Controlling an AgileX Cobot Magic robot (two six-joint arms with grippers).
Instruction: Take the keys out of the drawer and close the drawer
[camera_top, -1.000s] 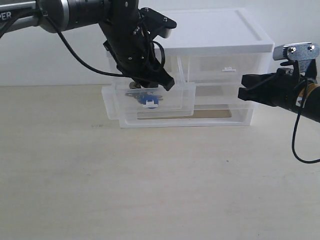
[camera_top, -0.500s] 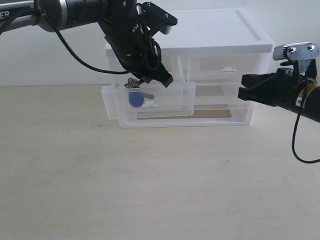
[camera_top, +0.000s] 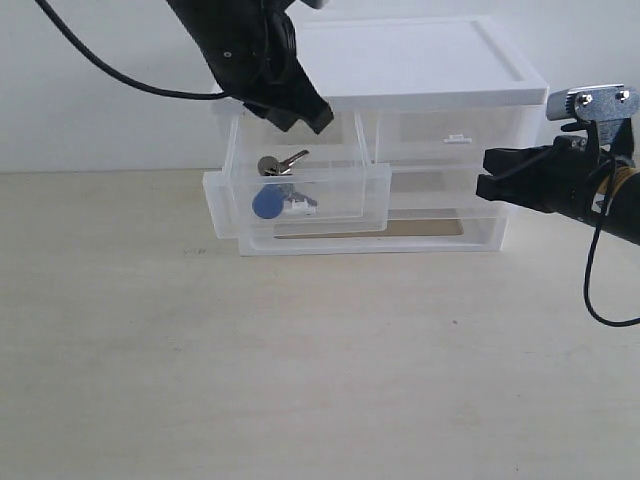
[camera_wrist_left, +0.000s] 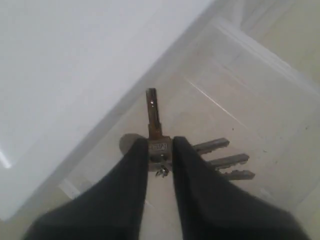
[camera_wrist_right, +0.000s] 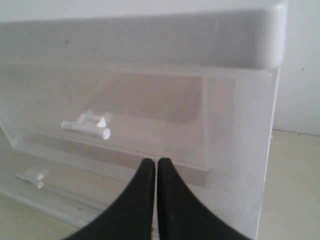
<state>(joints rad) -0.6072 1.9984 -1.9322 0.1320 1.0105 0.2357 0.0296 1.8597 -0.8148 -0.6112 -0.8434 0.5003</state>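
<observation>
1. Exterior view: your left gripper (camera_top: 308, 112) sits high above the open drawer (camera_top: 340, 205), which stands pulled out of the storage unit (camera_top: 430, 70). The keys (camera_top: 281, 163) lie at about 7 o'clock from its tips. The blue fob (camera_top: 266, 204) is at 6 o'clock beneath them, low between the drawer's walls. Your right gripper (camera_top: 487, 175) waits at 3 o'clock of the unit, tips pressed together on nothing.
2. Left wrist view: the fingers (camera_wrist_left: 132, 172) are empty above the head of one key, and three more blades fan out beside it. Judge the bunch light, hard and slick. It is loose on its ring, so it will likely swing and could twist in a narrow pinch. The ring would probably be the surer hold. The fob might catch the drawer's front wall.
3. Right wrist view: the right fingertips touch, empty, facing the twin drawer (camera_wrist_right: 150, 100) and its white tab handle (camera_wrist_right: 87, 125). The keys are not in view here.
</observation>
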